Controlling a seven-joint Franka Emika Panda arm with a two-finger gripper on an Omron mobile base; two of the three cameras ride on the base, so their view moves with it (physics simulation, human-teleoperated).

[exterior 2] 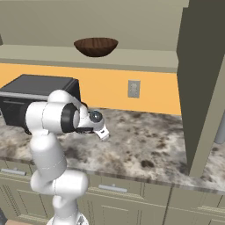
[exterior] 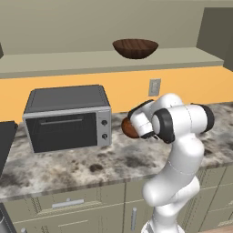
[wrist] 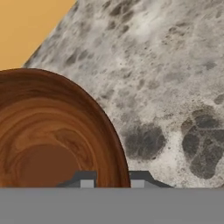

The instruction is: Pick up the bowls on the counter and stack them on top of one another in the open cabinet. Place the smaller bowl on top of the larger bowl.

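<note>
The larger bowl [exterior: 135,48] [exterior 2: 96,46], wide and dark brown, sits upright on the ledge of the open cabinet [exterior: 68,61] [exterior 2: 145,57]. The smaller bowl [exterior: 129,128] [wrist: 48,131], reddish-brown, is at my hand, low over the counter [exterior: 91,168] [exterior 2: 149,145] and right of the toaster oven. My gripper [wrist: 113,181] is shut on its rim, one fingertip inside the bowl and one outside. The hand view looks into the bowl's hollow. I cannot tell whether the bowl touches the counter.
A grey toaster oven [exterior: 68,118] [exterior 2: 30,94] stands on the counter to the left of the hand. A wall outlet [exterior: 154,87] [exterior 2: 134,88] is on the orange backsplash. A tall cabinet side panel [exterior 2: 202,88] closes the counter on the right.
</note>
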